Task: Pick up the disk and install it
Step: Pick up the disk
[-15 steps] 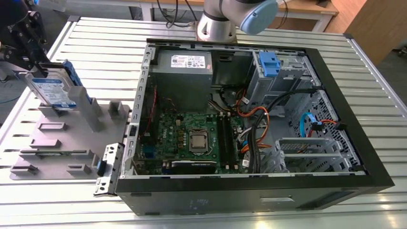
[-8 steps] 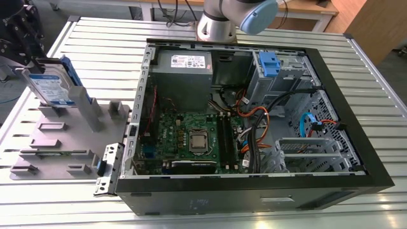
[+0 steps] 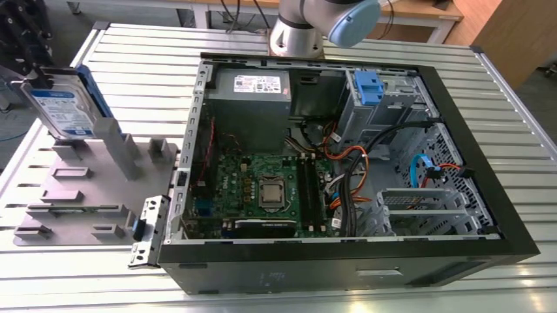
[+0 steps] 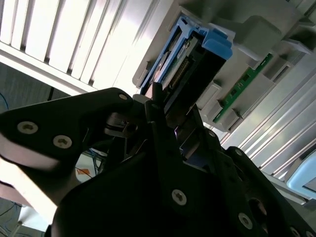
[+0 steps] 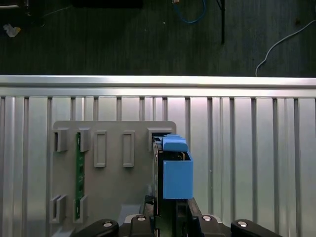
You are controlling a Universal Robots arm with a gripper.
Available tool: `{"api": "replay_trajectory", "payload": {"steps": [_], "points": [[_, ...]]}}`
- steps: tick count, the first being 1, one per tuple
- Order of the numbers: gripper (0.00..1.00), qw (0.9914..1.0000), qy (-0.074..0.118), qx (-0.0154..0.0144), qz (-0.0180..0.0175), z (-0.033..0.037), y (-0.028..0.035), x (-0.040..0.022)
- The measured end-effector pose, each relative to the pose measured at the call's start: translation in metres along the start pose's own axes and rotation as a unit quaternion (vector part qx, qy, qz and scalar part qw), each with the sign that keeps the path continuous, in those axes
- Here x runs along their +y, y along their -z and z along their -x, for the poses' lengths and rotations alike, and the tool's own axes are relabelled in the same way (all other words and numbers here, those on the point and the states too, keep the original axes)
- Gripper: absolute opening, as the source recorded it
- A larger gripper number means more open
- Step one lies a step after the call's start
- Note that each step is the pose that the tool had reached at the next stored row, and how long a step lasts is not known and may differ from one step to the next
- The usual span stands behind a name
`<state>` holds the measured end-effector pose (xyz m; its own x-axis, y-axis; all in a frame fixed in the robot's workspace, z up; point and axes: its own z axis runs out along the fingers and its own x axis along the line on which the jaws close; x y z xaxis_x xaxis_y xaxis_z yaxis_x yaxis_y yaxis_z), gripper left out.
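Barely started, I'd say. The disk (image 3: 59, 107) stands on edge in the grey holder (image 3: 87, 195) at the exterior view's left, so it's not lifted and not installed. In the first wrist view my gripper (image 5: 173, 224) is right at its end, straddling it. Can't tell if I'm actually clamping. The open PC case (image 3: 457, 104) sits well apart to the right, with cables (image 3: 348, 156) crowding beside the blue drive bay (image 3: 368, 88).

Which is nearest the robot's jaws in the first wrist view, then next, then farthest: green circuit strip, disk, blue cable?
1. Disk, upright in the grey holder, right at the jaws.
2. Green circuit strip, slotted farther across that holder.
3. Blue cable, on the floor beyond the table.
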<state>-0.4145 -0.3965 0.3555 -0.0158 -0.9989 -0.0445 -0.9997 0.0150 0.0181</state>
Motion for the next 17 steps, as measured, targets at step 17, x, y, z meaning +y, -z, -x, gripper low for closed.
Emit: {"api": "replay_trajectory", "payload": {"steps": [17], "points": [[0.35, 1.0, 0.0, 0.0, -0.0005, 0.0006, 0.0074, 0.0002]]}}
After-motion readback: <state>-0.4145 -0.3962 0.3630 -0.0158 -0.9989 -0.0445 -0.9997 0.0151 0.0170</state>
